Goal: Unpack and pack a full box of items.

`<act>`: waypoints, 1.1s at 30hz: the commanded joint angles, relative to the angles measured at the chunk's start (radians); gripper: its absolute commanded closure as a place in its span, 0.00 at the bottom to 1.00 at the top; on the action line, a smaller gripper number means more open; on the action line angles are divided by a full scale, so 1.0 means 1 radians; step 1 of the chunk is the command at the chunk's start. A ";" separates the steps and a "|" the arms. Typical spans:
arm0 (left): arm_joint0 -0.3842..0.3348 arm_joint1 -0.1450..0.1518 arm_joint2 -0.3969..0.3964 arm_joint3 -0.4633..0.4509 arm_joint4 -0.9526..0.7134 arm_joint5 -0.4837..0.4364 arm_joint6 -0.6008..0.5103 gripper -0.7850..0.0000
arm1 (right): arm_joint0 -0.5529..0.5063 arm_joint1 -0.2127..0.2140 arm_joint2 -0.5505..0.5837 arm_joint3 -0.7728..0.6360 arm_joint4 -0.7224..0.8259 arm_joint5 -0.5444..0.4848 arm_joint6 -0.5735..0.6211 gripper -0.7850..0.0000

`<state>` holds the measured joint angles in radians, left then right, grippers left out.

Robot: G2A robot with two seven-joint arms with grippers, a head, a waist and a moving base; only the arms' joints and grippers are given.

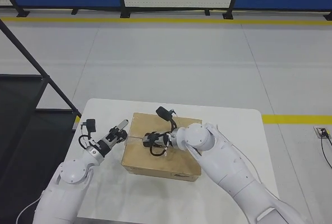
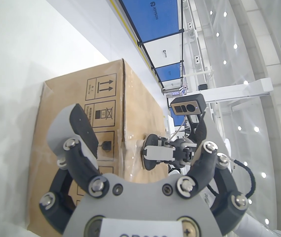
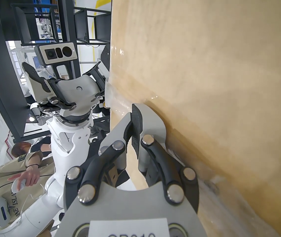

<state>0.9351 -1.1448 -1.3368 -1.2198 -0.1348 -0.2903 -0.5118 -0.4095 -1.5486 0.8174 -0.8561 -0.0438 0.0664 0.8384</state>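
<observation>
Box of brown cardboard [image 1: 155, 163], closed and taped, is sitting on the white desk [image 1: 241, 126]. On its top, at the taped seam, the right hand [image 3: 132, 122] is moving clenched. The left hand [image 2: 139, 120] is hovering released, just beside the box's side.

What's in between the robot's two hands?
Only the taped top edge of the cardboard box. In the top view the left hand is beside the box's side and the right hand is over its lid, with nothing else between them.
</observation>
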 commanded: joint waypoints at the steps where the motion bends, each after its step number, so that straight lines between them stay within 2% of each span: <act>1: -0.001 0.001 -0.006 0.003 -0.002 -0.002 -0.002 0.00 | -0.020 0.015 0.029 -0.028 -0.012 0.004 0.006 1.00; 12: 0.006 0.005 -0.032 0.000 -0.001 -0.002 -0.004 0.00 | -0.180 0.099 0.180 -0.274 -0.131 0.110 0.060 1.00; 23: 0.030 0.010 -0.066 -0.021 -0.008 -0.005 0.007 0.00 | -0.309 0.160 0.332 -0.470 -0.215 0.191 0.108 1.00; 27: 0.045 0.013 -0.082 -0.030 -0.011 -0.006 0.013 0.00 | -0.302 0.165 0.343 -0.459 -0.214 0.207 0.105 1.00; 33: 0.078 0.017 -0.109 -0.051 -0.019 -0.009 0.026 0.00 | -0.221 0.147 0.288 -0.343 -0.178 0.203 0.088 1.00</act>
<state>1.0057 -1.1286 -1.4395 -1.2659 -0.1513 -0.2984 -0.4885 -0.6485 -1.3970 1.1185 -1.2242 -0.2324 0.2744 0.9253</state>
